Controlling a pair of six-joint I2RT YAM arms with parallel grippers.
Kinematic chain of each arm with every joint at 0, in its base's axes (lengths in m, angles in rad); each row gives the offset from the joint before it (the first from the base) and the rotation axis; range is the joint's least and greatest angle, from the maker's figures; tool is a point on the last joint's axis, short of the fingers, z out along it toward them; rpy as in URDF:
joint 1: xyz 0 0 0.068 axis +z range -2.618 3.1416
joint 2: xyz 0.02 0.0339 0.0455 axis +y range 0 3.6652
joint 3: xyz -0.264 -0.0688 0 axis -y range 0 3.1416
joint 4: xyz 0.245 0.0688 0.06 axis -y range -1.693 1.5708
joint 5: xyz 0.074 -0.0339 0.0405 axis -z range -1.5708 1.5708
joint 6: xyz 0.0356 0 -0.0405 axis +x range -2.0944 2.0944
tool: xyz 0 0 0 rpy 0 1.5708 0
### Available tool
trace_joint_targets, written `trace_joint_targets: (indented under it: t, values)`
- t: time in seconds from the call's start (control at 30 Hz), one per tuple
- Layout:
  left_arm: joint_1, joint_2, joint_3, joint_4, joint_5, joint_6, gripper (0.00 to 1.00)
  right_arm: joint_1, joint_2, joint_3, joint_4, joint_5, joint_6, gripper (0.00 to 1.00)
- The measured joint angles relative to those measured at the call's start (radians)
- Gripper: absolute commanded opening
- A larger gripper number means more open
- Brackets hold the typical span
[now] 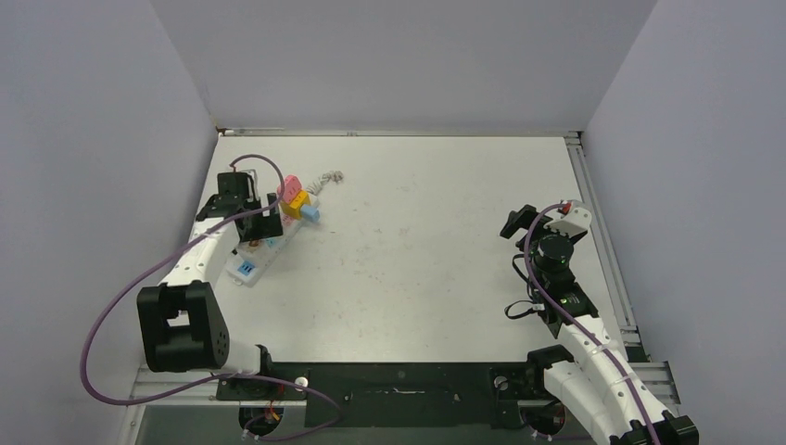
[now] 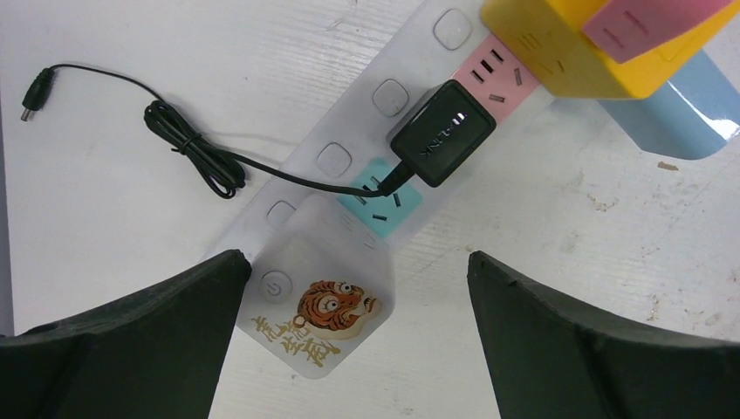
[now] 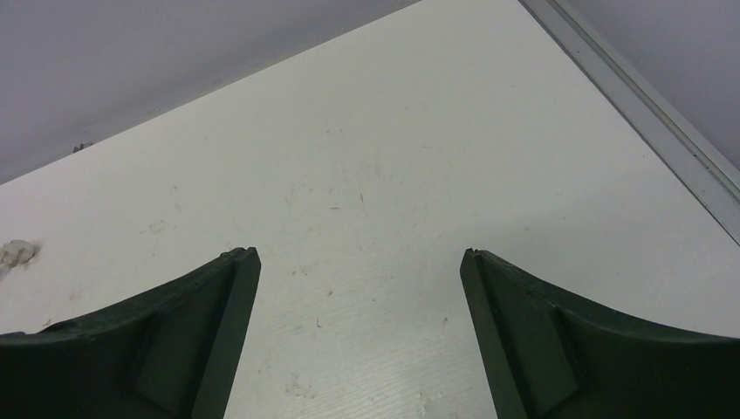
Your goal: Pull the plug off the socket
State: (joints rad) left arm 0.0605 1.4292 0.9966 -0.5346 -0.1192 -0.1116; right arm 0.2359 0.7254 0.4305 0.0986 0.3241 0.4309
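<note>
The socket (image 2: pixel 390 96) lay slantwise on the table (image 1: pixel 426 241) at its far left. In the left wrist view it ran from a tiger sticker (image 2: pixel 336 310) at the near end up toward the top right. There a stack of yellow, pink and blue blocks (image 2: pixel 567 52), cut off by the frame edge, covered its far outlets. The black plug (image 2: pixel 442 133) sat on the strip between a teal face and a pink one. Its pins were hidden under its body, so which face held it could not be told. Its thin black cable (image 2: pixel 188 144) trailed left across the table to a loose barrel tip. The left gripper (image 2: pixel 355 262) hovered over the sticker end, fingers spread wide and touching nothing. From above, that arm hid the plug entirely. The right gripper (image 3: pixel 359 253) hung well apart over bare table, jaws likewise wide apart, with a blurred white scrap (image 3: pixel 13 253) clipped at the frame's left edge
</note>
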Motion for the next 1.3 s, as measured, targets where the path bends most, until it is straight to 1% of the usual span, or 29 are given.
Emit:
trace_joint_targets:
  t: [0.33, 0.47, 0.57, 0.63, 0.77, 0.93, 1.17, 1.3]
  values:
    - [0.07, -0.021, -0.027, 0.001, 0.01, -0.056, 0.96, 0.0, 0.003, 0.0, 0.006, 0.0, 0.0, 0.9]
    - [0.064, -0.019, -0.031, 0.001, 0.04, -0.06, 0.96, 0.0, 0.003, 0.0, 0.006, 0.0, 0.0, 0.9]
    - [0.039, 0.001, -0.031, -0.003, 0.042, -0.057, 0.96, 0.0, 0.004, 0.0, 0.006, 0.0, 0.0, 0.9]
    - [0.005, 0.016, -0.031, -0.017, 0.034, -0.054, 0.96, 0.0, 0.007, 0.0, 0.008, 0.0, 0.0, 0.9]
    - [-0.103, 0.016, -0.047, -0.039, 0.021, -0.051, 0.96, 0.0, 0.014, 0.0, 0.014, 0.0, 0.0, 0.9]
    - [-0.223, -0.029, -0.09, -0.039, 0.068, -0.041, 0.96, 0.0, 0.025, 0.0, 0.018, -0.001, 0.0, 0.9]
    - [-0.401, -0.064, -0.106, -0.017, 0.201, -0.033, 0.96, 0.0, 0.037, 0.0, 0.021, -0.01, -0.008, 0.9]
    - [-0.465, -0.064, -0.106, 0.026, 0.313, -0.039, 0.96, 0.0, 0.066, 0.004, 0.007, -0.019, -0.02, 0.9]
